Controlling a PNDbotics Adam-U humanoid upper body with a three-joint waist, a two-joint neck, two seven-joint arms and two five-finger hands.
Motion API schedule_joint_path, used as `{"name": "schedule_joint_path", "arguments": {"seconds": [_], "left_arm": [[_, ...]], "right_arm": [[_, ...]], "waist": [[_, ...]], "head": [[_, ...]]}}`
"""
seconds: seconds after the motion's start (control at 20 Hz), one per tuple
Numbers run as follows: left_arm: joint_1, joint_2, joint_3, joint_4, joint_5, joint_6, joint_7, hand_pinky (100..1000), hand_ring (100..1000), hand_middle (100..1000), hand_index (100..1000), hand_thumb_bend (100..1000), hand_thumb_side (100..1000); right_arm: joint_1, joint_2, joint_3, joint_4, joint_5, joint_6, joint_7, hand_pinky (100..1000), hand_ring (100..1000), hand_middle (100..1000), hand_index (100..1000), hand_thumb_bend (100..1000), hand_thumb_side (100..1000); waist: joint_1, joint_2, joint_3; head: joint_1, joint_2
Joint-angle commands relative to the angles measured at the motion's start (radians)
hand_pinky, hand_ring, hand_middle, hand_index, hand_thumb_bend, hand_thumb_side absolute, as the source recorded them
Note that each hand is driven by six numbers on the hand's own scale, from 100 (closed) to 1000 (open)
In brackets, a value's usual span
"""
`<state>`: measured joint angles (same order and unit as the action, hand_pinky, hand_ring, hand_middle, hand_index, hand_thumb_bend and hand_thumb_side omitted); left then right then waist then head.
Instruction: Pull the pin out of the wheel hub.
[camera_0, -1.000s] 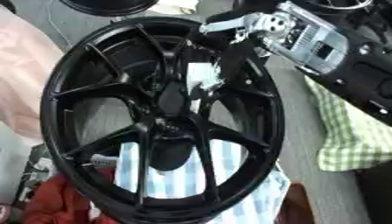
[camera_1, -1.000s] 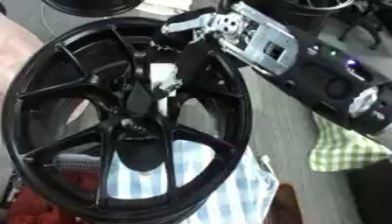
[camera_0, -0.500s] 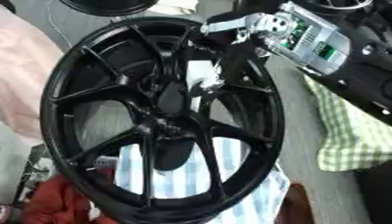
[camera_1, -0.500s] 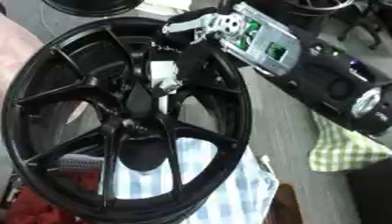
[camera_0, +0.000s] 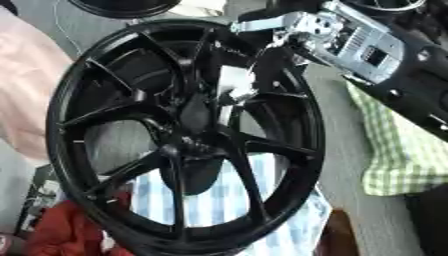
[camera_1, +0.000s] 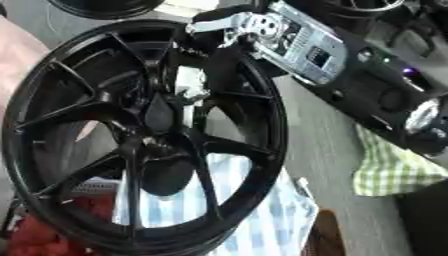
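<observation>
We find the wheel (camera_0: 184, 135), a black spoked rim, standing tilted on a blue-and-white striped cloth (camera_0: 219, 205), its lower rim toward the near edge of the cloth. At its middle sits the hub (camera_0: 194, 116), and just above and beside it a pale, whitish piece (camera_0: 232, 85) shows between the spokes; we take this for the pin, though its shape is too vague to be sure.

Our right hand (camera_1: 229, 26) comes in from the upper right, its silver-and-black wrist over the top of the rim and its dark fingers reaching down in front of the spokes toward that pale piece. Whether they are curled round it or only beside it we cannot tell.

Compared with a second ago, the pale piece and the hand sit in almost the same place, but the wheel has turned and its spokes have shifted past them; the wrist looks slightly turned. We judge that the pin has not yet come free, and the pull is only being set up.

A green checked cloth (camera_0: 398, 150) lies by the right edge. The left hand is not visible.
</observation>
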<state>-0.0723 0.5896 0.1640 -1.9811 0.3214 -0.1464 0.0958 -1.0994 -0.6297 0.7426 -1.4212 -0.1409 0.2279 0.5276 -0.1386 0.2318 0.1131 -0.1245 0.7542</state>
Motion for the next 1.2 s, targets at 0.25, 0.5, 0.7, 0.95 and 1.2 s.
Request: {"name": "schedule_joint_path", "arguments": {"seconds": [0.25, 0.5, 0.7, 0.95, 1.2], "left_arm": [[-0.005, 0.019, 0.005, -0.019, 0.009, 0.002, 0.0, 749, 707, 757, 796, 155, 836], [-0.006, 0.019, 0.005, -0.019, 0.012, 0.003, -0.001, 748, 707, 756, 793, 156, 836], [-0.006, 0.02, 0.005, -0.019, 0.015, 0.004, -0.001, 748, 707, 756, 791, 156, 834], [-0.007, 0.021, 0.005, -0.019, 0.017, 0.004, -0.001, 747, 707, 755, 789, 156, 831], [-0.007, 0.024, 0.004, -0.019, 0.021, 0.004, 0.0, 747, 708, 755, 787, 157, 827]], "right_arm": [[-0.025, -0.033, -0.016, -0.008, -0.025, -0.03, -0.006, 734, 652, 414, 574, 450, 120], [-0.021, -0.036, -0.013, -0.002, -0.028, -0.04, -0.002, 731, 638, 394, 572, 454, 100], [-0.021, -0.038, -0.015, -0.002, -0.033, -0.057, -0.002, 731, 629, 371, 573, 454, 100], [-0.024, -0.037, -0.016, 0.001, -0.036, -0.073, -0.002, 731, 621, 348, 556, 444, 100], [-0.042, -0.031, -0.013, 0.007, -0.037, -0.1, -0.008, 730, 616, 337, 549, 432, 100]], "waist": [[0.008, -0.023, -0.004], [0.008, -0.025, -0.011], [0.009, -0.028, -0.014], [0.01, -0.031, -0.017], [0.01, -0.041, -0.022]], "head": [[0.006, -0.005], [0.01, -0.006], [0.011, -0.008], [0.009, -0.008], [0.01, -0.003]]}}
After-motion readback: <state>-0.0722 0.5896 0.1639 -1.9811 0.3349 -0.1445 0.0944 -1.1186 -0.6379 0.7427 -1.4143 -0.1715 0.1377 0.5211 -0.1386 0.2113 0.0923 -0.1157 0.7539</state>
